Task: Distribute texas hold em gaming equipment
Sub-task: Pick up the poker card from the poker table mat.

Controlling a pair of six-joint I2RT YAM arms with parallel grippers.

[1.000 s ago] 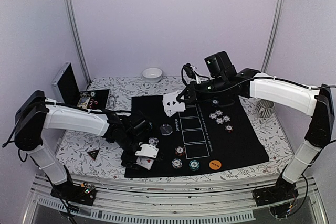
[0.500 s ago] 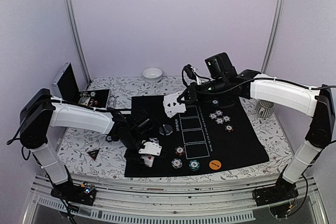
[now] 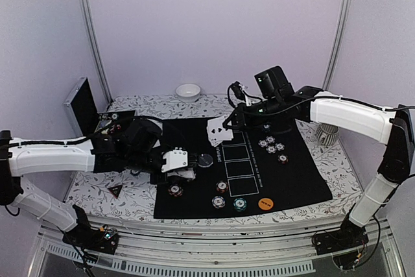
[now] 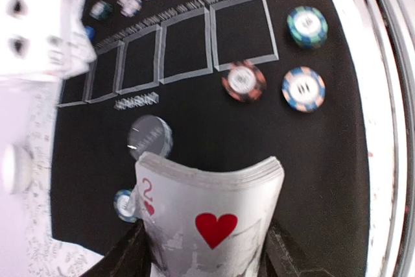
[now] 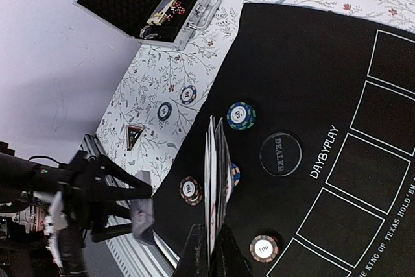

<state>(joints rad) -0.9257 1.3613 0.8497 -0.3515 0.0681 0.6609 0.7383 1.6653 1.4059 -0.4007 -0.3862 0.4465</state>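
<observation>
My left gripper (image 4: pixel 206 251) is shut on a thick deck of playing cards (image 4: pixel 207 218), bowed between the fingers, with the two of hearts facing the camera. From above, the deck (image 3: pixel 175 159) hangs over the left edge of the black mat (image 3: pixel 292 173). My right gripper (image 5: pixel 211 248) is shut on a thin fan of playing cards (image 5: pixel 217 167), held above the mat's far left part (image 3: pixel 220 131). Below lie the black dealer button (image 5: pixel 280 154) and poker chips (image 5: pixel 241 115) (image 5: pixel 190 190). More chips (image 3: pixel 271 144) sit at the mat's far side.
The open silver case (image 3: pixel 83 105) stands at the back left, the white bowl (image 3: pixel 188 91) at the back. A triangle marker (image 3: pixel 115 191) lies on the floral cloth. Chips (image 3: pixel 222 187) and an orange button (image 3: pixel 264 204) line the mat's near edge. A white ribbed object (image 3: pixel 327 134) is at the right.
My left gripper has closed on the deck and carried it up and back from the mat's near corner, uncovering a chip there. The right gripper has drifted slightly right with its cards.
</observation>
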